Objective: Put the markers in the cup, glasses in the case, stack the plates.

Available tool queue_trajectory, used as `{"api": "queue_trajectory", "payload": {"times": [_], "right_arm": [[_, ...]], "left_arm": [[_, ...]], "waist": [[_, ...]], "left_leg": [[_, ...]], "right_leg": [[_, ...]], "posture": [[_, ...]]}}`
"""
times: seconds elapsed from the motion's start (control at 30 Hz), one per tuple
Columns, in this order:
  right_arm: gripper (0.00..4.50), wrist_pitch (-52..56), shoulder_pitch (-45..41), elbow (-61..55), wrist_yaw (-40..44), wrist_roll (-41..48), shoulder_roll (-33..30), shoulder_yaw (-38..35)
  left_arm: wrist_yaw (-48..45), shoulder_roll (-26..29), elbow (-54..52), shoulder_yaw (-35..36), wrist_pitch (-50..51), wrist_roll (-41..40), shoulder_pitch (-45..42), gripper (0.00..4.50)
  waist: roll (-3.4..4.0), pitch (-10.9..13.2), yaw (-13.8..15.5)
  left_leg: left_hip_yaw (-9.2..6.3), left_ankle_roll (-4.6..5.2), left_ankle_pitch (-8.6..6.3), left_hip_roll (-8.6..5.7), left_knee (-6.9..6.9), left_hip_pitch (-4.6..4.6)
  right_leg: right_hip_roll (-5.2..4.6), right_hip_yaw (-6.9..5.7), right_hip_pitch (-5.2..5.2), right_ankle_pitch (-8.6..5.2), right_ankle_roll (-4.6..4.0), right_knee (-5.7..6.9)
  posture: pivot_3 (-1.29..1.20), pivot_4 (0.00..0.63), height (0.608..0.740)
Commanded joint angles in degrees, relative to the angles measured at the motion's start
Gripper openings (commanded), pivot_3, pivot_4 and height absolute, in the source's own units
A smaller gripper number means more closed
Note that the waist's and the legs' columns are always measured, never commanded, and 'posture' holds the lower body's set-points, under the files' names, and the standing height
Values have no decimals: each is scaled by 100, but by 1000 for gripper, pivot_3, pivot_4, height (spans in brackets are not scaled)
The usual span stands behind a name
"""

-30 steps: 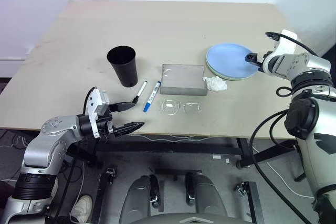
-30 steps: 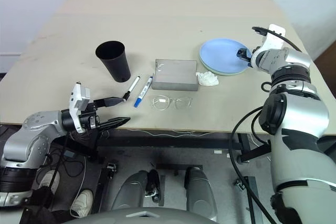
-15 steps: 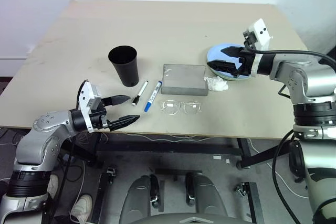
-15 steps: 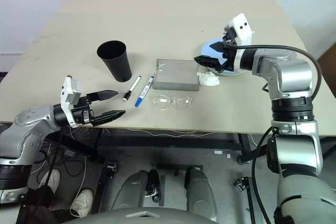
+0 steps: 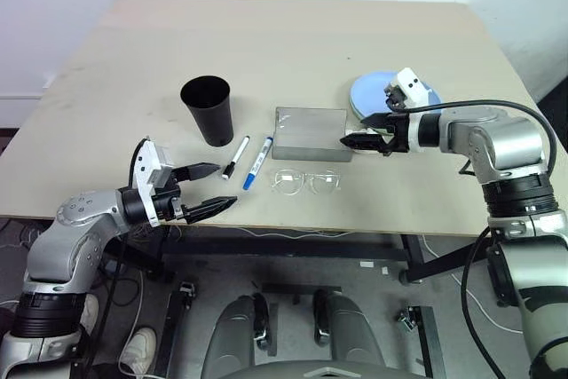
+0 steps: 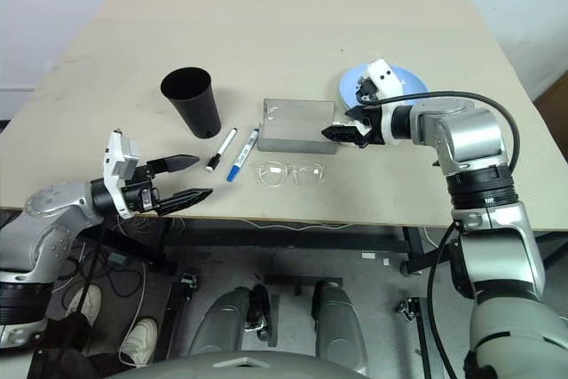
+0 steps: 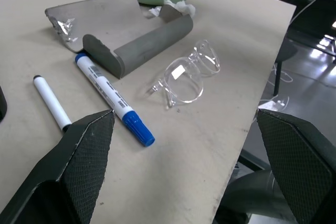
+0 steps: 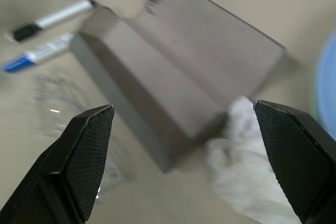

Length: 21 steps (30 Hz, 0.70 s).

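The black cup (image 5: 206, 108) stands upright at centre left. Just right of it lie the black-capped marker (image 5: 235, 157) and the blue-capped marker (image 5: 258, 163), then the grey case (image 5: 310, 133), which lies open. In front of the case are the clear glasses (image 5: 306, 182). The light blue plate (image 5: 380, 92) rests on the green one at the right. My right gripper (image 5: 357, 135) hovers open beside the case's right end, over the tissue. At the table's front left edge, short of the markers, my left gripper (image 5: 224, 185) is open and holds nothing.
A crumpled white tissue (image 8: 247, 150) lies between the case and the plates, under my right gripper. The table's front edge (image 5: 355, 232) runs just in front of the glasses. Bare tabletop (image 5: 284, 42) stretches behind the cup and case.
My right gripper has swung left from over the plates, rolled, and come beside the case's right end. The left gripper has stayed in place, still open.
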Motion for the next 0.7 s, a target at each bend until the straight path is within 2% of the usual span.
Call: {"api": "queue_trajectory", "payload": {"times": [0.03,0.57,0.67,0.7], "right_arm": [[4478,-307,-55,291,-57,-200,-35,-55],[4478,-589,97,601,113,-634,53,168],[3900,-659,76,754,-9,-779,88,198],[3549,-691,69,804,-52,-834,92,213]], "left_arm": [[22,28,-228,120,-23,-84,1,4500],[41,53,-216,108,-21,-58,-36,4500],[45,52,-220,104,-25,-53,-34,4500],[50,51,-227,102,-22,-55,-34,4500]], "waist": [[0,0,-1],[0,0,-15],[0,0,-17],[0,0,-16]], "left_leg": [[0,0,0,0,1,0],[-2,25,-14,1,6,4],[-1,24,-13,1,7,4],[-1,24,-13,2,7,4]], "right_leg": [[0,0,1,0,0,0],[3,-2,5,1,1,5],[3,-2,5,1,1,6],[4,-2,5,1,1,7]], "posture": [[0,150,710],[0,150,710],[0,150,710],[0,150,710]]}}
